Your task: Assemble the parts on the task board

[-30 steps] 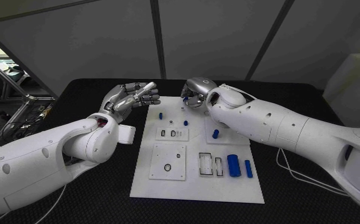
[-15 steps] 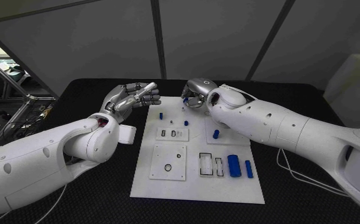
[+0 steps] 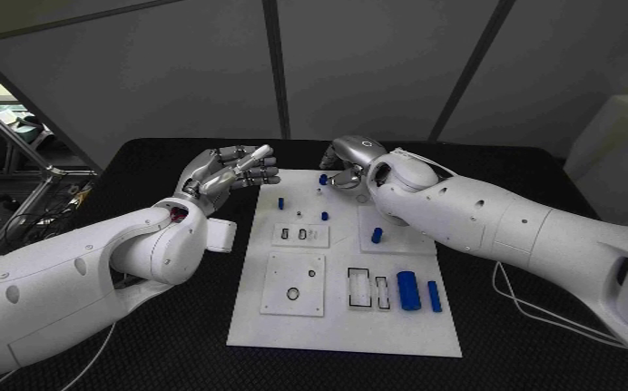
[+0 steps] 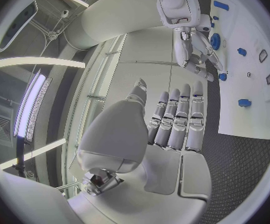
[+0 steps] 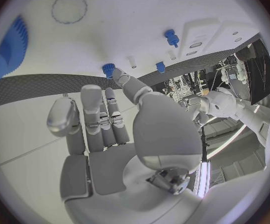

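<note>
Grey wall panels stand behind a black table (image 3: 157, 337) on which the flat white rectangular task board (image 3: 340, 327) lies. Most of the job looks undone to me: a fat blue cylinder (image 3: 407, 288) and a slim blue bar (image 3: 433, 294) lie loose at the board's near right, beside open rectangular slots (image 3: 358, 287), and small blue pegs (image 3: 279, 201) dot the far half; whether those are seated I cannot tell. At the far edge, the silver right hand (image 3: 343, 166) hangs over a small blue part (image 5: 108, 68), fingers curled and one fingertip (image 5: 119, 76) touching it; a real grip I cannot confirm. Left of the board, the silver left hand (image 3: 233, 171) is raised, fingers straight and pressed together, holding nothing.
</note>
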Controlling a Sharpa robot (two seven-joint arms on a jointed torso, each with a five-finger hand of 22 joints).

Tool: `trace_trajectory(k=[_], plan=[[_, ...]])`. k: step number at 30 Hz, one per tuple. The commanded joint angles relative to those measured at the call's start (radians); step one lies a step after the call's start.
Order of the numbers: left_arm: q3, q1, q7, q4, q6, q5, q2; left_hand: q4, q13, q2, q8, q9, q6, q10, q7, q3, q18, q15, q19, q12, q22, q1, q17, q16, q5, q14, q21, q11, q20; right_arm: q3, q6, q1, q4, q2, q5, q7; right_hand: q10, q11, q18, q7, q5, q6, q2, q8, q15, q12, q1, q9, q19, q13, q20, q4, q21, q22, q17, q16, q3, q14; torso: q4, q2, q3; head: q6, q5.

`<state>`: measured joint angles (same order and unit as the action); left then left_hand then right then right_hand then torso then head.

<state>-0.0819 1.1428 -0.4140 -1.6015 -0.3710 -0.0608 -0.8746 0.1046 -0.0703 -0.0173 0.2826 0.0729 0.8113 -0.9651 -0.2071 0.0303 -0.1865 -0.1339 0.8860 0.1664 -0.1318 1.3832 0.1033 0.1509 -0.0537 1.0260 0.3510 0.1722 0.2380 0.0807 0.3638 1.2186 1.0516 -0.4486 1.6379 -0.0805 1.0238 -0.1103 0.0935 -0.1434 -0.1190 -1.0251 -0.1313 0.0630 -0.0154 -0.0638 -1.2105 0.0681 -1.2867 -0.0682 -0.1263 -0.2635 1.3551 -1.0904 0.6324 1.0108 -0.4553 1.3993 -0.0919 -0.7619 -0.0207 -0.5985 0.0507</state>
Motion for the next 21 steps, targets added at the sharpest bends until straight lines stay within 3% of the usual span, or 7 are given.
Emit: trace_trajectory(k=[1, 6, 10, 13, 16, 18, 21], plan=[[-0.001, 0.002, 0.001, 0.000, 0.012, -0.005, -0.003, -0.008, 0.002, -0.006, -0.007, -0.002, 0.003, -0.002, -0.009, -0.002, 0.006, -0.005, -0.007, -0.006, 0.002, 0.004, 0.000, -0.005, 0.001, 0.001, -0.004, 0.003, 0.004, 0.001, 0.094, 0.002, 0.064, -0.055, -0.044, 0.020, 0.019, 0.005, 0.005, -0.007, -0.014, -0.004, -0.005, 0.003, 0.000, -0.005, -0.005, 0.001, -0.010, -0.002, 0.000, 0.002, -0.003, -0.002, 0.001, 0.003, 0.015, 0.011, 0.0031, 0.002, -0.0001, 0.008, 0.000], [-0.001, 0.002, 0.002, 0.002, 0.015, -0.005, -0.009, -0.012, 0.002, -0.009, -0.008, -0.002, 0.004, -0.002, -0.009, -0.002, 0.006, -0.005, -0.007, -0.008, 0.003, 0.008, 0.000, -0.007, 0.001, 0.001, -0.005, 0.003, 0.004, 0.001, 0.106, 0.002, 0.180, -0.168, -0.121, 0.013, 0.103, 0.014, -0.009, -0.012, -0.024, -0.022, -0.003, 0.005, 0.004, -0.029, 0.016, 0.003, -0.053, -0.014, 0.004, 0.026, 0.027, -0.067, 0.058, 0.043, 0.032, 0.036, 0.0154, 0.007, 0.0028, 0.011, 0.001], [-0.001, 0.002, 0.003, 0.003, 0.018, -0.005, -0.012, -0.015, 0.002, -0.010, -0.008, -0.003, 0.004, -0.002, -0.008, -0.003, 0.006, -0.005, -0.007, -0.009, 0.003, 0.010, 0.000, -0.009, 0.000, 0.001, -0.005, 0.003, 0.004, 0.002, 0.055, 0.002, 0.254, -0.257, -0.221, -0.030, 0.280, 0.057, -0.033, 0.013, -0.002, -0.019, -0.003, 0.001, 0.036, -0.100, 0.059, 0.001, -0.126, -0.053, 0.027, 0.067, 0.087, -0.191, 0.170, 0.122, 0.043, 0.065, 0.0230, 0.010, 0.0054, 0.013, 0.000], [-0.001, 0.002, 0.005, 0.004, 0.021, -0.005, -0.013, -0.016, 0.002, -0.010, -0.008, -0.003, 0.004, -0.002, -0.008, -0.003, 0.006, -0.005, -0.007, -0.010, 0.004, 0.011, 0.000, -0.009, 0.000, 0.001, -0.005, 0.003, 0.004, 0.002, 0.011, 0.002, 0.291, -0.306, -0.256, -0.074, 0.366, 0.080, -0.047, 0.033, -0.004, 0.008, -0.036, 0.000, 0.063, -0.149, 0.083, -0.001, -0.165, -0.102, 0.056, 0.107, 0.120, -0.258, 0.245, 0.174, 0.102, 0.077, 0.0280, 0.011, 0.0082, 0.017, 0.002], [-0.001, 0.002, 0.008, 0.005, 0.025, -0.005, -0.012, -0.016, 0.002, -0.010, -0.008, -0.003, 0.004, -0.002, -0.008, -0.003, 0.006, -0.005, -0.007, -0.010, 0.004, 0.011, 0.000, -0.009, 0.000, 0.001, -0.005, 0.003, 0.004, 0.002, -0.022, 0.002, 0.304, -0.333, -0.265, -0.112, 0.424, 0.094, -0.062, 0.042, -0.003, 0.016, -0.047, 0.002, 0.073, -0.212, 0.081, 0.001, -0.205, -0.166, 0.070, 0.148, 0.153, -0.331, 0.350, 0.243, 0.164, 0.094, 0.0336, 0.013, 0.0102, 0.017, 0.004], [-0.001, 0.002, 0.009, 0.005, 0.027, -0.005, -0.010, -0.016, 0.002, -0.010, -0.008, -0.003, 0.004, -0.002, -0.008, -0.003, 0.006, -0.005, -0.007, -0.010, 0.004, 0.011, 0.000, -0.009, 0.000, 0.001, -0.005, 0.003, 0.004, 0.002, -0.041, 0.002, 0.302, -0.341, -0.267, -0.136, 0.437, 0.101, -0.070, 0.047, -0.004, 0.019, -0.049, 0.002, 0.080, -0.291, 0.063, 0.002, -0.224, -0.249, 0.075, 0.185, 0.170, -0.367, 0.445, 0.304, 0.211, 0.106, 0.0345, 0.013, 0.0106, 0.018, 0.005], [-0.001, 0.002, 0.010, 0.003, 0.029, -0.005, -0.007, -0.017, 0.002, -0.011, -0.008, -0.003, 0.004, -0.003, -0.008, -0.003, 0.006, -0.005, -0.007, -0.011, 0.004, 0.012, 0.000, -0.010, 0.000, 0.002, -0.005, 0.003, 0.004, 0.002, -0.061, 0.002, 0.290, -0.340, -0.268, -0.161, 0.397, 0.093, -0.076, 0.052, -0.009, 0.033, -0.049, 0.006, 0.077, -0.666, 0.001, 0.004, -0.241, -0.652, 0.076, 0.279, 0.184, -0.401, 0.570, 0.385, 0.278, 0.112, 0.0332, 0.011, 0.0118, 0.019, 0.006]])
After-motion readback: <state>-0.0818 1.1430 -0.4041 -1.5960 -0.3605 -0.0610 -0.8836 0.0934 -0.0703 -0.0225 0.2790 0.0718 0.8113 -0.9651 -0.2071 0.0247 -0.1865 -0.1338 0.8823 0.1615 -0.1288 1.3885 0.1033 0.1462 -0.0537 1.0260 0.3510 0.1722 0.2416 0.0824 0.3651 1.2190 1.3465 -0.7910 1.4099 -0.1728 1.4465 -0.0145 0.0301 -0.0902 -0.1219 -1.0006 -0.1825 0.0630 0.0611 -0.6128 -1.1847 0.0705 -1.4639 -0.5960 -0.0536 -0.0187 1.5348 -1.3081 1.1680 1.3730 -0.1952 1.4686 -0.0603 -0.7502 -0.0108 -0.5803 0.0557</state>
